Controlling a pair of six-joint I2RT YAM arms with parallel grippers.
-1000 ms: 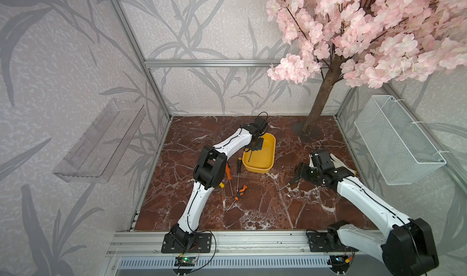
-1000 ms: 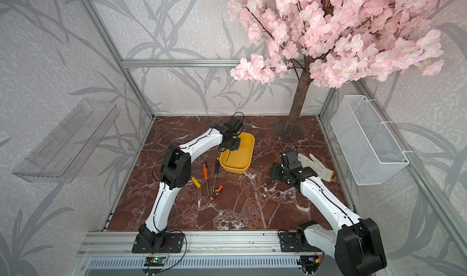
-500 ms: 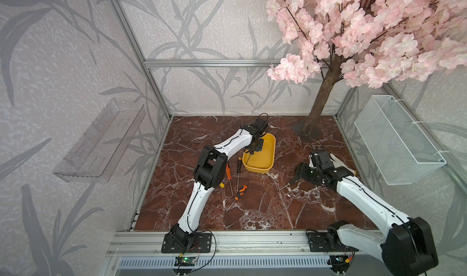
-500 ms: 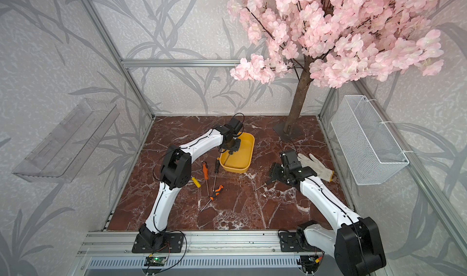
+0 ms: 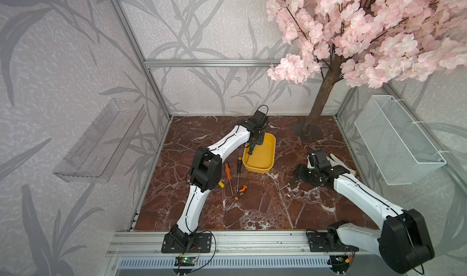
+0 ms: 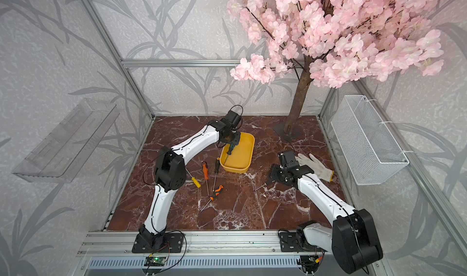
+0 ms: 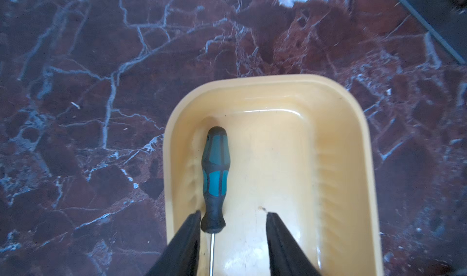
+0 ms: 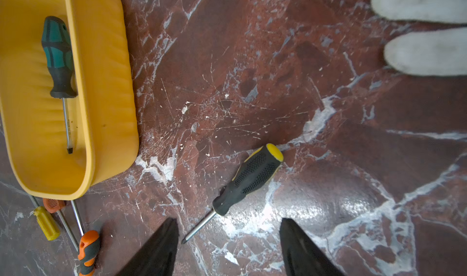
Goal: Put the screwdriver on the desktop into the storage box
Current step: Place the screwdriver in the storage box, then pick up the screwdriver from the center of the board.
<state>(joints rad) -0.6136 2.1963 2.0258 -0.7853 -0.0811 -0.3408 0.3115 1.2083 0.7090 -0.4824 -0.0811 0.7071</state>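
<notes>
The yellow storage box (image 5: 263, 159) (image 6: 240, 159) stands at the back middle of the red-brown marble desktop (image 5: 265, 206). A teal-and-black screwdriver (image 7: 214, 176) (image 8: 58, 57) lies flat inside it along one long wall. My left gripper (image 7: 232, 212) (image 5: 256, 142) hangs open just above it, its jaws well apart and one finger beside the handle's end. My right gripper (image 8: 228, 219) (image 5: 300, 174) is open low over a black screwdriver with a yellow cap (image 8: 249, 178), which lies on the desktop with its tip near one finger.
Several more screwdrivers lie left of the box: orange (image 5: 227, 169), black (image 5: 238, 163), orange-black (image 5: 240, 190), yellow (image 5: 221, 183). A white glove (image 5: 338, 161) lies behind the right arm. The tree base (image 5: 307, 131), wire basket (image 5: 394, 140) and clear tray (image 5: 101, 140) ring the desktop.
My left gripper's jaws have spread apart over the box, and the teal screwdriver now rests on the box floor. The right arm has hardly moved.
</notes>
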